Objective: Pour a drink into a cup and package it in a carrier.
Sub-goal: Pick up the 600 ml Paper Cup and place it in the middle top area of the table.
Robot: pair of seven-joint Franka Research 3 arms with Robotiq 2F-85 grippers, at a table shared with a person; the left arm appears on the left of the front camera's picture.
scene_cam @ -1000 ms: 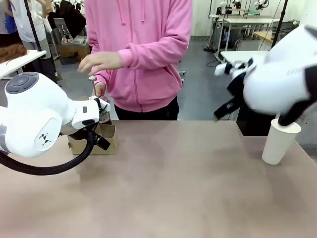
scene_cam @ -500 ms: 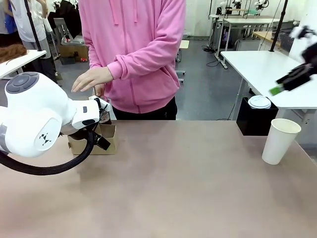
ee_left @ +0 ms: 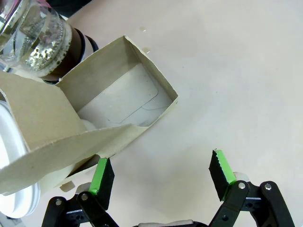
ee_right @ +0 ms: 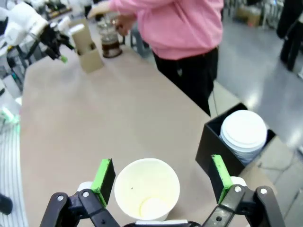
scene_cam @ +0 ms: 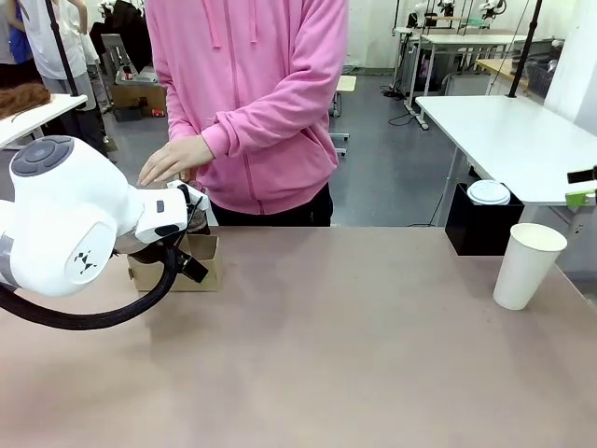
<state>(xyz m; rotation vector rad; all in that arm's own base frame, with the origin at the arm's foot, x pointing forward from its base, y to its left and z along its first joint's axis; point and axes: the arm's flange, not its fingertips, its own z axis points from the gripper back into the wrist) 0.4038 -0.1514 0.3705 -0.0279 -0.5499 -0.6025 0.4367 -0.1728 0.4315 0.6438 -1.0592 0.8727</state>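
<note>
Cup (scene_cam: 527, 266) stands upright and empty at the right end of the table (scene_cam: 326, 336), near a black box (scene_cam: 466, 229) of white lids (scene_cam: 488, 192). My right gripper (ee_right: 161, 165) hangs above it, jaws wide apart and holding nothing, with a green pad on either side of the rim in the wrist view. My left gripper (ee_left: 160, 163) is just as wide open and empty, just beside the carrier (ee_left: 118, 109), whose near compartment is bare. Behind the carrier stands the jug (ee_left: 33, 42) with brown drink (ee_right: 111, 48) in its lower part. The person's hand (scene_cam: 177, 159) is over it.
</note>
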